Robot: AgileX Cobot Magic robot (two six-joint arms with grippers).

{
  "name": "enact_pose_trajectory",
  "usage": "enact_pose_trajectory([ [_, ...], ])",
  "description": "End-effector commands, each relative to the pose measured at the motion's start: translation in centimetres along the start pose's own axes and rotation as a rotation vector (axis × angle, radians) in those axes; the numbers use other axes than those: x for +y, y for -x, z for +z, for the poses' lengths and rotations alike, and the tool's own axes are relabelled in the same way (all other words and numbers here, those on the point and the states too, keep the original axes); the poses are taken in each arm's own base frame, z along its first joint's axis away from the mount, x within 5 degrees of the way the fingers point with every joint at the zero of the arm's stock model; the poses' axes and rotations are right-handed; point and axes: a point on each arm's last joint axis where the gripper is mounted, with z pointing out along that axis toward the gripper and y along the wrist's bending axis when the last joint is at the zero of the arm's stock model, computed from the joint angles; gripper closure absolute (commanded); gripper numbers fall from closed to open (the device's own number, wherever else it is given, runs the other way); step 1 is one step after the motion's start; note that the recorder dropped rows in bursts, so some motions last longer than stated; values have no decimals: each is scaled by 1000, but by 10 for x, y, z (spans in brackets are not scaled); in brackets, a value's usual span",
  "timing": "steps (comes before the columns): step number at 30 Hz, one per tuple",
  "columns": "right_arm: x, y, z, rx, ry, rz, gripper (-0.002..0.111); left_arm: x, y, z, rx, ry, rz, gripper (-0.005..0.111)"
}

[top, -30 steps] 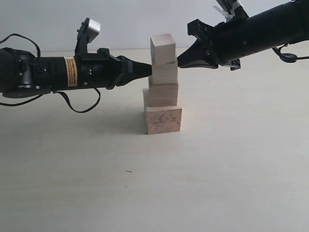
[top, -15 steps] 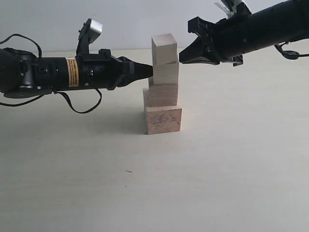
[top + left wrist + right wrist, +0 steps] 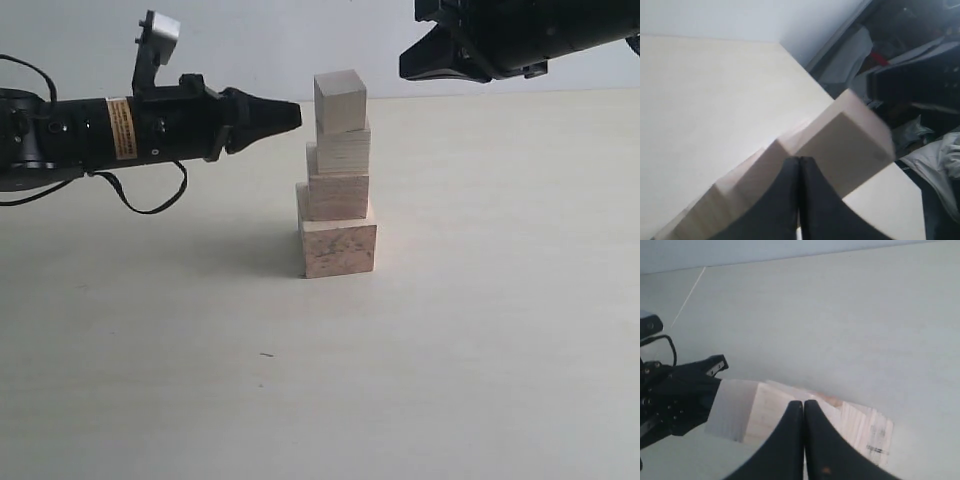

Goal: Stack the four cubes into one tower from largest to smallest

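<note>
exterior view: four cubes in one tower (image 3: 337,180), mid table (image 3: 470,360); largest cube (image 3: 338,248) at base, second cube (image 3: 335,195), third cube (image 3: 343,150), smallest cube (image 3: 339,101) on top; two grippers, both empty, fingers pressed together; left gripper (image 3: 296,115) just beside smallest cube, apart; right gripper (image 3: 404,62) higher, right of tower; pale matte tabletop, plain wall (image 3: 260,40); left wrist view: dark clutter (image 3: 910,75) past table edge
</note>
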Motion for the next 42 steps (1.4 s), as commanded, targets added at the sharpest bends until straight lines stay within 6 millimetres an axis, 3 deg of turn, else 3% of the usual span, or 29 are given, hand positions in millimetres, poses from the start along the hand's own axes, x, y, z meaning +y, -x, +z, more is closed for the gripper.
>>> enact_pose_trajectory([
  [1,7,-3,-4,50,40,-12,108,-18,11,0,-63,-96,5,107],
  [19,8,-4,-4,62,51,-8,108,-16,23,7,-117,-19,71,107],
  [42,1,-2,6,31,48,57,108,-13,18,8,-67,14,74,107],
])
